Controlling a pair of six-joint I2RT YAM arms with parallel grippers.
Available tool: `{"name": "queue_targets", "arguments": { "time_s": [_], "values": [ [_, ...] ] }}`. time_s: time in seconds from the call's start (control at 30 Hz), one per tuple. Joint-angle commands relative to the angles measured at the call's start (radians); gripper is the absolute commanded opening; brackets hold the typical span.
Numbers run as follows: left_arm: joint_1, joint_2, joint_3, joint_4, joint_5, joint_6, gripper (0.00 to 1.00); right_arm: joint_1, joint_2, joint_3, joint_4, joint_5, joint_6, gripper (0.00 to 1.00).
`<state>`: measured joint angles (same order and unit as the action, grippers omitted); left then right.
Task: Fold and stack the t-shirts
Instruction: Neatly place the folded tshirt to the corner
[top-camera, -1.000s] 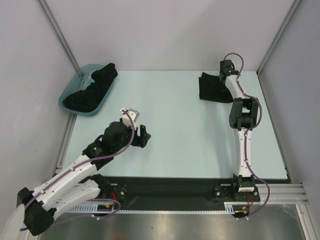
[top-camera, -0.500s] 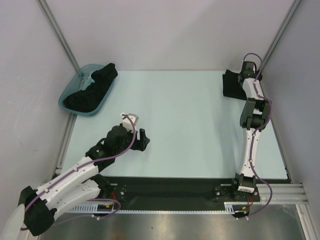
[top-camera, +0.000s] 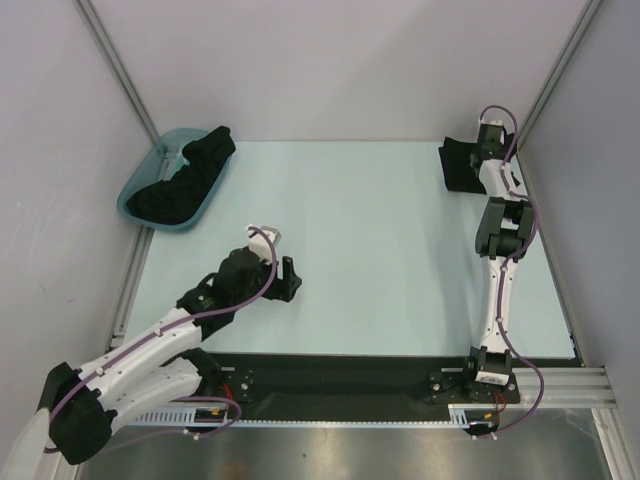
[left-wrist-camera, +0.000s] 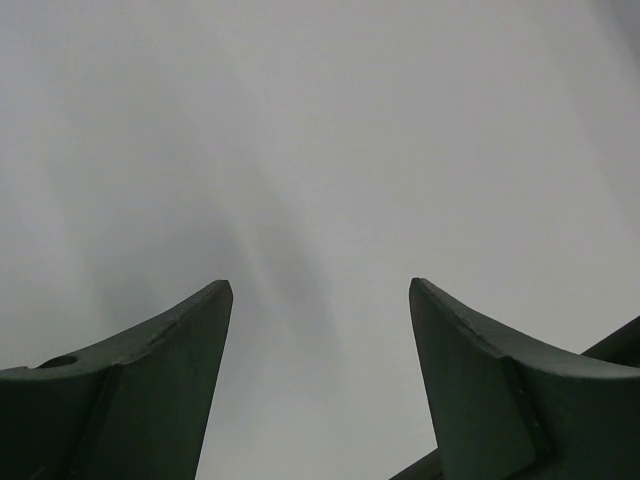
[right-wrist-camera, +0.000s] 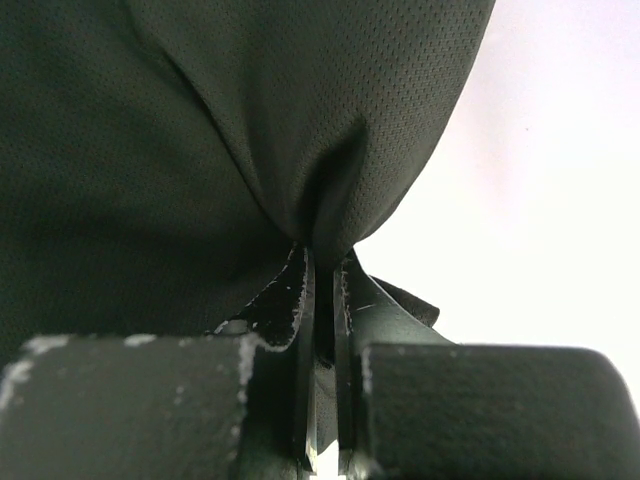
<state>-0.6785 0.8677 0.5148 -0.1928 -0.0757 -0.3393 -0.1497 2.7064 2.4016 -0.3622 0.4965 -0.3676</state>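
Progress is judged early: one t-shirt (top-camera: 458, 168) is clamped in the closed right tool (right-wrist-camera: 322, 262) at the far right corner of the surface (top-camera: 370, 220), further t-shirts (top-camera: 185, 178) are heaped in the teal tub (top-camera: 130, 195), and the left tool (left-wrist-camera: 320, 300) is held spread, empty.

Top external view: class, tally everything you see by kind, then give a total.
Teal tub: 1
Black shirt bundles: 2, tub bundle, held bundle in right claw
Robot arms: 2, left arm, right arm
Total: 5

Open table (top-camera: 370, 220) middle; tub (top-camera: 138, 180) far left, t-shirt (top-camera: 458, 168) far right.
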Motion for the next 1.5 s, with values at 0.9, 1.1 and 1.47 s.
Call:
{"name": "queue_targets", "arguments": {
  "time_s": [0.9, 1.1, 1.47],
  "values": [
    [0.007, -0.002, 0.044, 0.044, -0.015, -0.102, 0.75, -0.063, -0.204, -0.015, -0.073, -0.142, 0.340, 0.23],
    [0.007, -0.012, 0.060, 0.020, -0.019, -0.109, 0.75, -0.071, -0.186, -0.067, -0.052, -0.119, 0.354, 0.07],
    [0.007, -0.058, 0.050, -0.025, -0.026, -0.141, 0.74, -0.097, -0.102, -0.121, -0.008, 0.002, 0.329, 0.00]
  ]
}}
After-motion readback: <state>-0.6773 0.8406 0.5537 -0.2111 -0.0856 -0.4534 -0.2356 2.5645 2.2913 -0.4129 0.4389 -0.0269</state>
